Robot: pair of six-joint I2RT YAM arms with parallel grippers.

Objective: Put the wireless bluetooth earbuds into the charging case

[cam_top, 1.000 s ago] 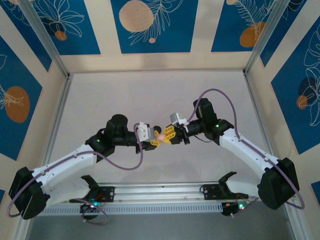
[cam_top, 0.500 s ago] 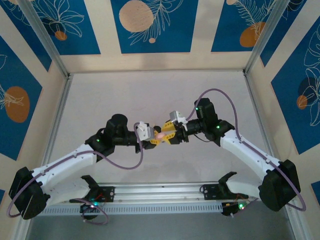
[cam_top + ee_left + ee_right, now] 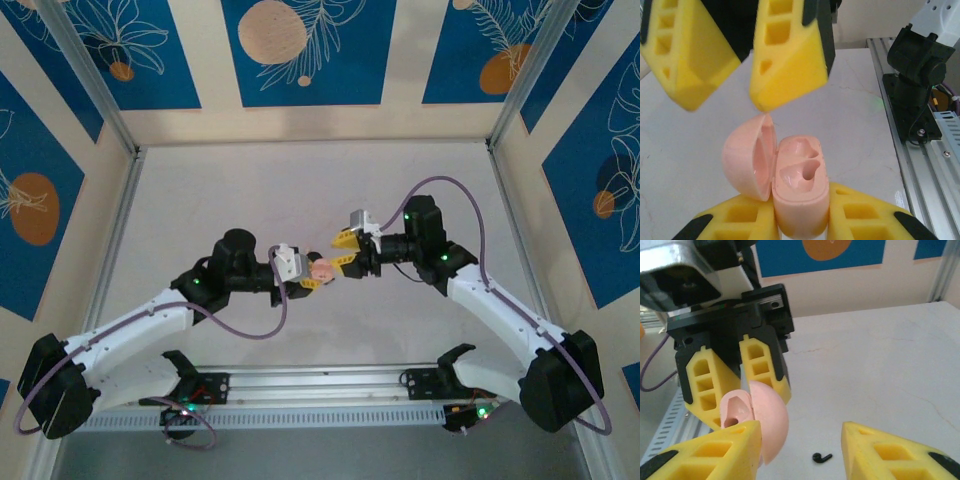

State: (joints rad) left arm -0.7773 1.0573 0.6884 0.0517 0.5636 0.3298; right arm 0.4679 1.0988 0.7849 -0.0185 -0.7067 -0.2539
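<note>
- Left wrist view: the left pincer [image 3: 800, 227] is clamped on the pink charging case [image 3: 801, 187] and holds it above the table [image 3: 680, 165], with the lid [image 3: 745, 160] swung open.
- The right pincer [image 3: 742, 70] has its fingers spread apart and grips nothing. One fingertip is just beside the lid's edge.
- Right wrist view: one small black earbud [image 3: 822, 457] lies on the table, seen in the gap between the right pincer's fingers, clear of them and of the case.

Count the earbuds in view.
1. One earbud lies on the table, seen in the right wrist view. The open case in the left gripper shows empty sockets. The other earbud may be hidden.
</note>
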